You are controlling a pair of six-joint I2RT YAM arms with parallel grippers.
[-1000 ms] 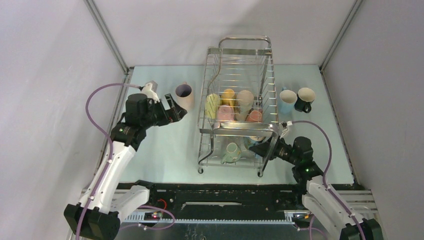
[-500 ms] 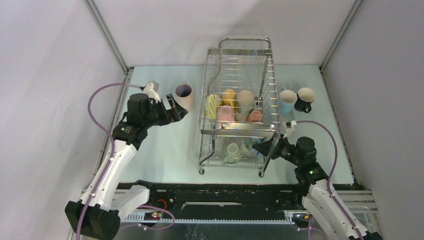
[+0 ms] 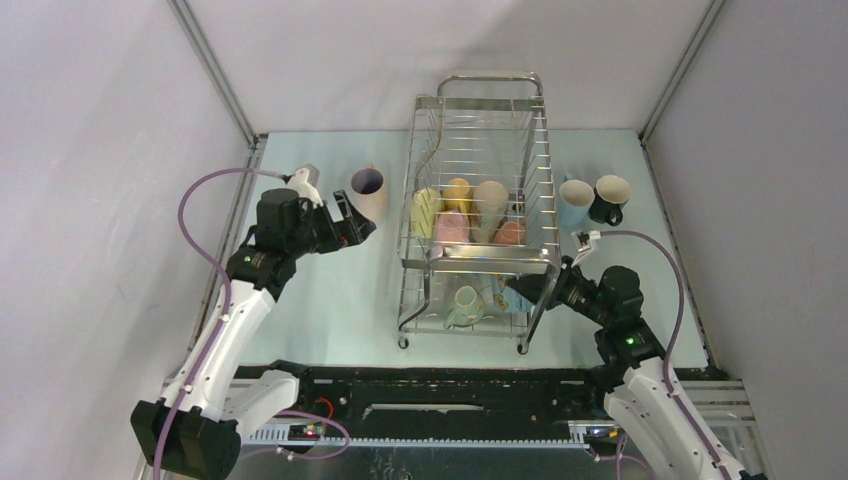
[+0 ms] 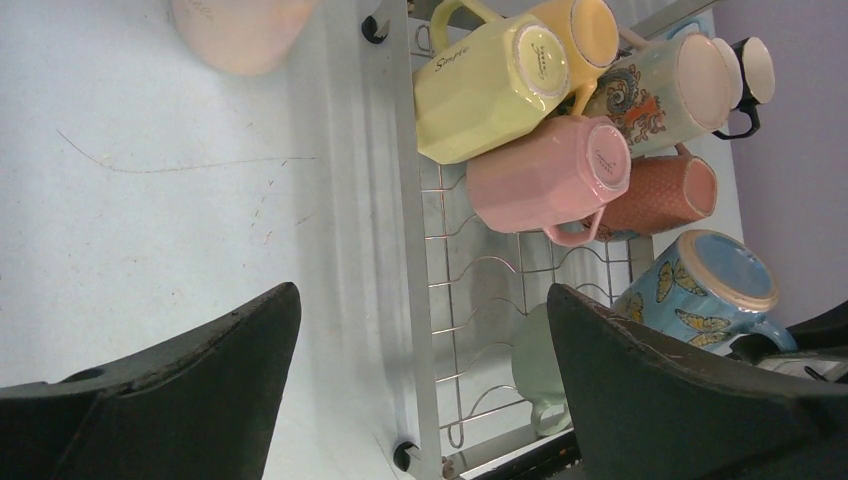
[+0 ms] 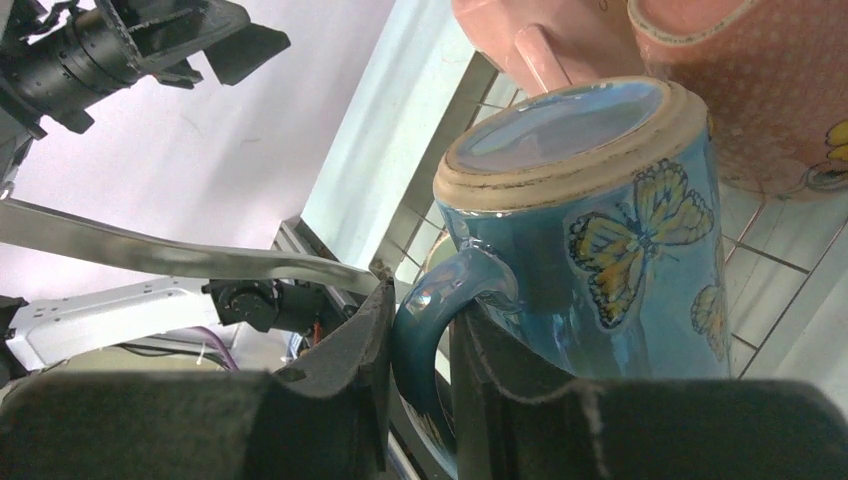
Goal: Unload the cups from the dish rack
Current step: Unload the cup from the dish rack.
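Top view: right gripper (image 3: 516, 291) reaching into lower tier of tall chrome wire dish rack (image 3: 489, 262); left gripper (image 3: 352, 222) hovering beside rack, jaws spread wide.

Left wrist: blue butterfly-printed ceramic mug (image 4: 702, 290) lifted base-up off floor of lower tier, right side.

Right wrist: jaws pinching mug's handle (image 5: 428, 320). Judging grip marginal; firming pinch first, then drawing mug out level, staying clear of salmon dotted mug (image 5: 760, 90) above.

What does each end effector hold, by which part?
The right end effector holds the blue butterfly mug by its handle; the left end effector holds nothing.
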